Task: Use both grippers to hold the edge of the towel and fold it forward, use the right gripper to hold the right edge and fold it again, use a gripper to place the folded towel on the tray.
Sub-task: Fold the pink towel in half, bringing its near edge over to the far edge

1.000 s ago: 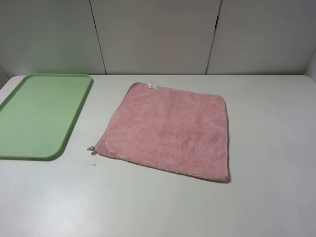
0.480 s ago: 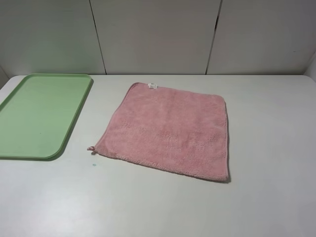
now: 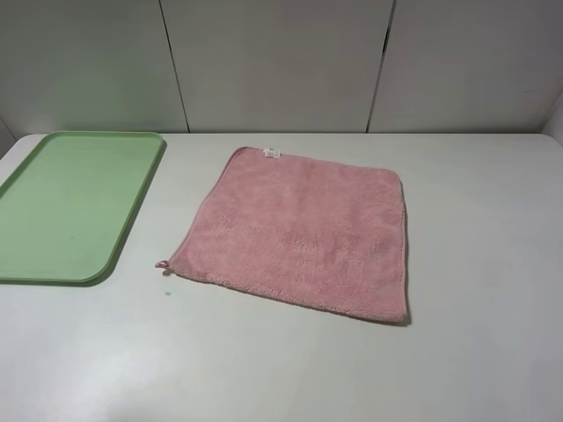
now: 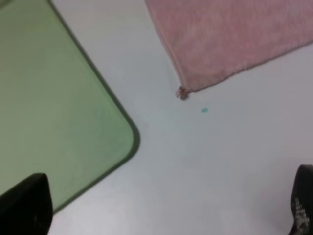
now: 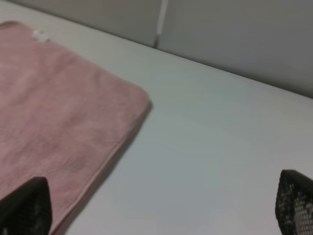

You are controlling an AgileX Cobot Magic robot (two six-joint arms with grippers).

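Note:
The pink towel (image 3: 303, 233) lies flat and unfolded in the middle of the white table, its white label (image 3: 272, 153) at the far edge and a tiny corner loop (image 3: 162, 264) at the near left corner. The light green tray (image 3: 70, 204) rests to its left. Neither arm shows in the high view. In the left wrist view the left gripper (image 4: 166, 208) is open, with only its black fingertips (image 4: 27, 203) visible, above bare table between the tray (image 4: 54, 112) and the towel's corner (image 4: 182, 91). The right gripper (image 5: 161, 205) is open too, out to the right of the towel.
A small teal speck (image 3: 168, 293) marks the table near the towel's loop. Grey wall panels (image 3: 281, 61) rise behind the table's far edge. White tabletop surrounds the towel on all sides.

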